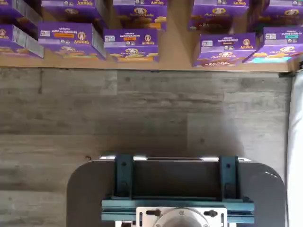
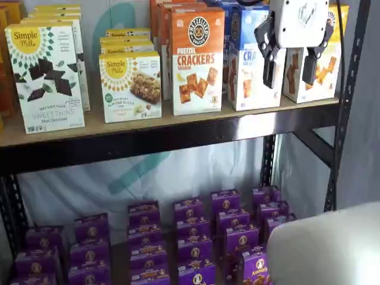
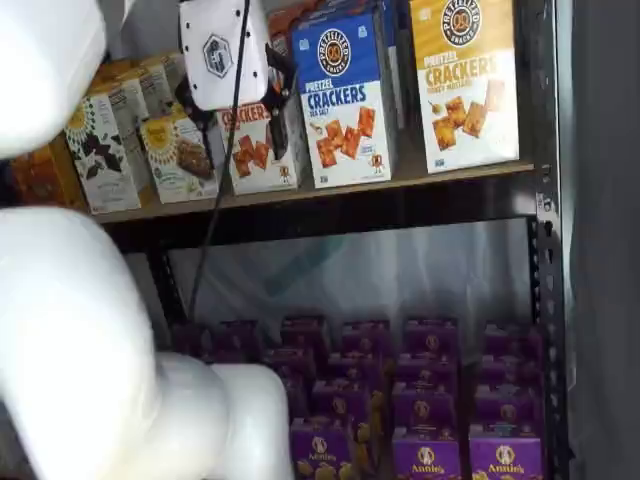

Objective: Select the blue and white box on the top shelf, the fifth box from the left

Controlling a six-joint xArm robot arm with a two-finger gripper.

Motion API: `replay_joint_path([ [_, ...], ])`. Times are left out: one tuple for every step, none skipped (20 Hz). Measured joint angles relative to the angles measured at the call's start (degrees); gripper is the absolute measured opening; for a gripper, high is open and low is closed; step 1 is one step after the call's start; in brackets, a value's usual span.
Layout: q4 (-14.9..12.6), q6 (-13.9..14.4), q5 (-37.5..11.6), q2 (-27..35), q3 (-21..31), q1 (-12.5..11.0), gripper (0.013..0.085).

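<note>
The blue and white box (image 2: 249, 65) stands upright at the front of the top shelf (image 2: 178, 138), right of the middle. It has a blue top, a white lower half and pictured cracker squares. It also shows in a shelf view (image 3: 345, 100). My gripper (image 2: 289, 80) hangs in front of the shelf, open and empty, with a plain gap between its two black fingers. Its left finger overlaps the box's right edge. In a shelf view (image 3: 280, 115) it shows face-on, left of the box. The wrist view shows neither the box nor the fingers.
An orange-topped Pretzel Crackers carton (image 2: 197, 59) stands left of the blue box, a yellow-topped carton (image 2: 325, 65) right of it. Simple Mills boxes (image 2: 44, 77) fill the shelf's left. Several purple Annie's boxes (image 2: 190, 237) sit below. A black upright (image 2: 347, 89) bounds the right. My white arm (image 3: 90, 330) fills one view's left.
</note>
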Motion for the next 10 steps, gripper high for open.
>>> replay_joint_path([
  [0.27, -0.1, 0.38, 0.23, -0.19, -0.22, 0.085],
  [0.87, -0.35, 1.0, 0.59, -0.5, -0.79, 0.085],
  [1.71, -0.75, 0.93, 0.53, -0.43, -1.58, 0.085],
  [2.15, -0.96, 0.73, 0.43, -0.31, -1.96, 0.085],
  [2.23, -1.01, 0.59, 0.39, -0.25, -2.01, 0.085],
  [2.16, -0.98, 0.42, 0.35, -0.17, -1.91, 0.085],
  [1.93, -0.89, 0.22, 0.32, -0.05, -1.68, 0.085],
  [1.72, -0.82, -0.11, 0.25, 0.12, -1.51, 0.085],
  [1.28, -0.66, -0.68, 0.13, 0.38, -1.13, 0.085],
  [0.54, -0.39, -1.45, -0.01, 0.65, -0.52, 0.085],
])
